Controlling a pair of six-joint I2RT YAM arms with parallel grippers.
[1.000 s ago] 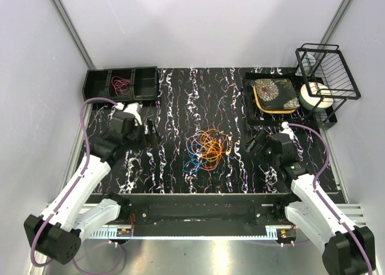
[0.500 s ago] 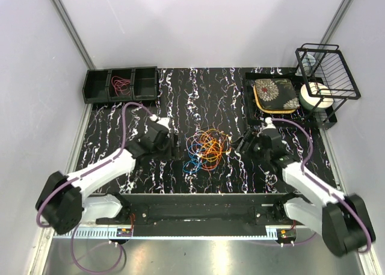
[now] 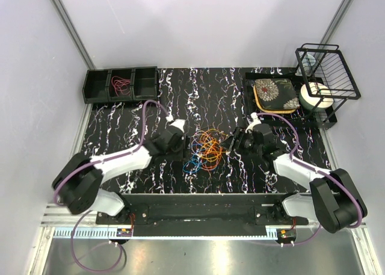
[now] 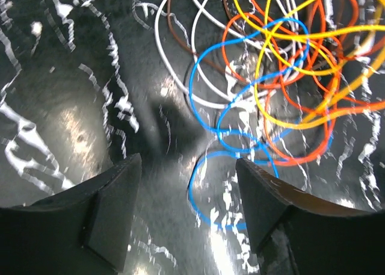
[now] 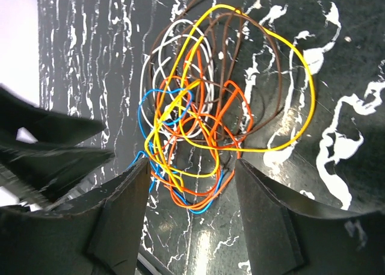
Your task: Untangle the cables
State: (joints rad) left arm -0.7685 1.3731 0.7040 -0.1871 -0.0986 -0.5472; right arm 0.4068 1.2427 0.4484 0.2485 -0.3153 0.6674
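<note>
The cables [image 3: 206, 148] lie as one tangled heap of thin orange, yellow, blue, white and brown loops at the middle of the black marbled table [image 3: 198, 97]. My left gripper [image 3: 186, 148] is open and empty just left of the heap; in its wrist view [image 4: 187, 169] a blue loop [image 4: 204, 197] lies between its fingers on the table. My right gripper [image 3: 230, 144] is open and empty just right of the heap; its wrist view [image 5: 192, 173] shows orange, yellow and blue loops [image 5: 198, 136] between its fingers.
A black divided bin [image 3: 120, 84] with a red cable bundle [image 3: 121, 82] stands at the back left. At the back right are a black tray [image 3: 249, 103] with a patterned pad [image 3: 275, 95], a black wire rack [image 3: 328, 70] and a white bowl [image 3: 315, 95].
Both arms have swung inward toward the heap. The left gripper came from near the bin to the heap's left edge; the right moved left to its right edge. The cables have not moved.
</note>
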